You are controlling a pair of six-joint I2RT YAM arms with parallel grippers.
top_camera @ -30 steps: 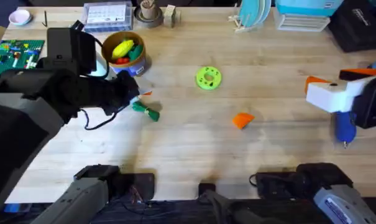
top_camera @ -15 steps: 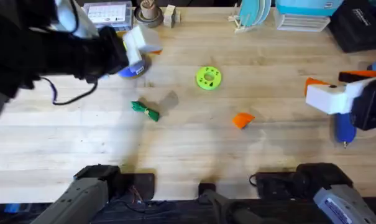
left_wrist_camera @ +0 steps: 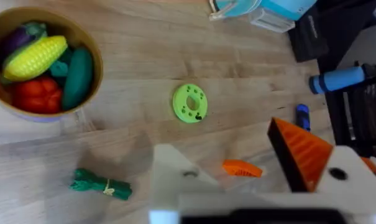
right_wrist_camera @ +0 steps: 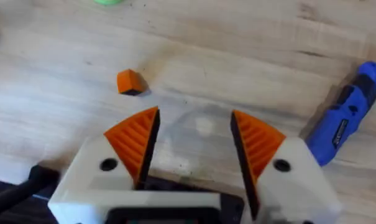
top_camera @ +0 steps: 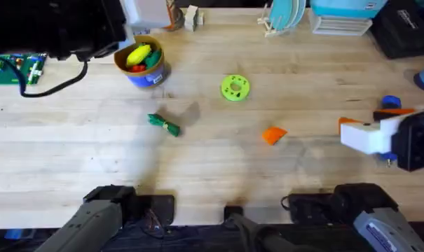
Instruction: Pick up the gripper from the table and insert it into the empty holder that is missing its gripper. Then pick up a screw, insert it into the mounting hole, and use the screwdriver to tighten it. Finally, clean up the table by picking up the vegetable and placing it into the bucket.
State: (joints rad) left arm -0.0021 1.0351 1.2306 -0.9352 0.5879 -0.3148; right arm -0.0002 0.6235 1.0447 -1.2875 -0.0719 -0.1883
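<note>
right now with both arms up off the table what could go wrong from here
The left claw has a bare white finger without its orange pad, so gripping the small loose orange wedge could slip. The right claw is open, close over the blue screwdriver; lowering carelessly might knock it sideways. The vegetable lies apart from the bucket, which already holds toy food, so it might bounce out.

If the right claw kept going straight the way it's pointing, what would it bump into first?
Probably bare table. The right claw is open with nothing between its fingers; the orange wedge sits off to one side and the screwdriver to the other. Depth is hard to judge.
</note>
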